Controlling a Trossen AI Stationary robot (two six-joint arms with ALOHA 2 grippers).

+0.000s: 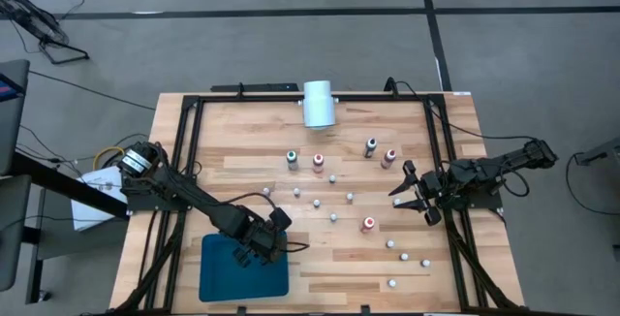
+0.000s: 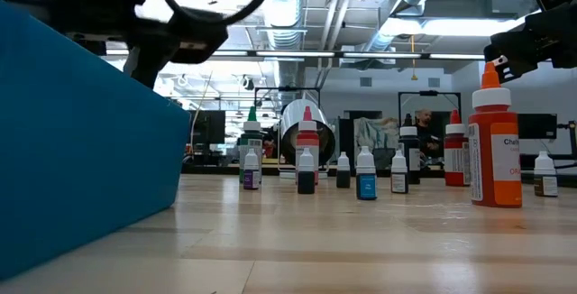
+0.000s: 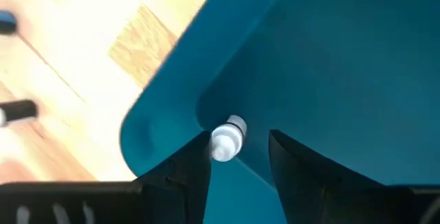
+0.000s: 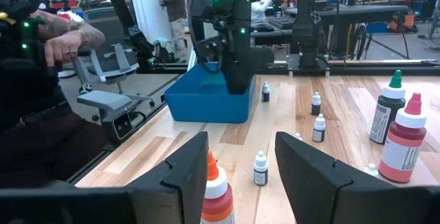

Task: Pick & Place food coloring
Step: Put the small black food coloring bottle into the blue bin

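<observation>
The small white-capped food coloring bottles [image 1: 333, 217] stand scattered on the wooden table, with a few bigger red, green and dark bottles [image 1: 318, 162] among them. My left gripper [image 1: 274, 231] hangs open over the far right corner of the teal tray [image 1: 228, 275]. In the left wrist view one tiny bottle [image 3: 227, 141] lies in that tray corner between the fingers [image 3: 192, 172]. My right gripper [image 1: 407, 190] is open above the table's right side. An orange-red bottle [image 4: 216, 189] and a small bottle [image 4: 260, 168] stand ahead of it, untouched. My left gripper is open, pointing down into the tray corner [image 3: 206, 114]. The tiny bottle's white cap [image 3: 223, 145] lies right beside one fingertip [image 3: 201, 148]; whether they touch I cannot tell. The bottle rests on the tray floor.
A large white cylinder [image 1: 319, 103] lies on its side at the table's far edge. A dark frame [image 1: 441, 142] runs round the table top. In the right wrist view a seated person's hand [image 4: 69, 42] shows beyond the table's left side. Bare wood lies between the tray and the near-right bottles [image 1: 404, 256].
</observation>
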